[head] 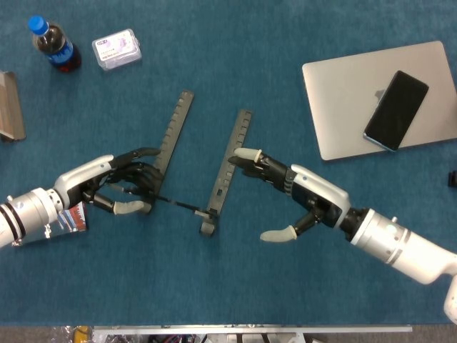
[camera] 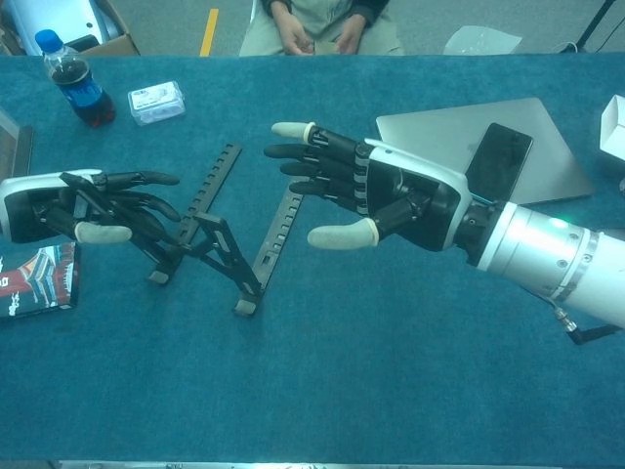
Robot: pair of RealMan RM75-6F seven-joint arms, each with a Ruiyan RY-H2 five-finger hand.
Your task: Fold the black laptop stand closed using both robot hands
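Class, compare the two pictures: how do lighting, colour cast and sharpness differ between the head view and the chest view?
Head view: even overhead light, soft short shadows, the laptop stand crisp, the table a deep blue. Chest view: a greener teal cast, the right hand large and near, a bright green glow on its wrist, far edge slightly softer.

A matt black metal-looking laptop stand [head: 214,179] lies on teal cloth [head: 285,57] beside a smooth silvery laptop [head: 343,107].

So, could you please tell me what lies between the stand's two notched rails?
Only bare blue tablecloth between the black laptop stand's notched rails, with its thin cross-links spanning their near ends; the head view shows it best.
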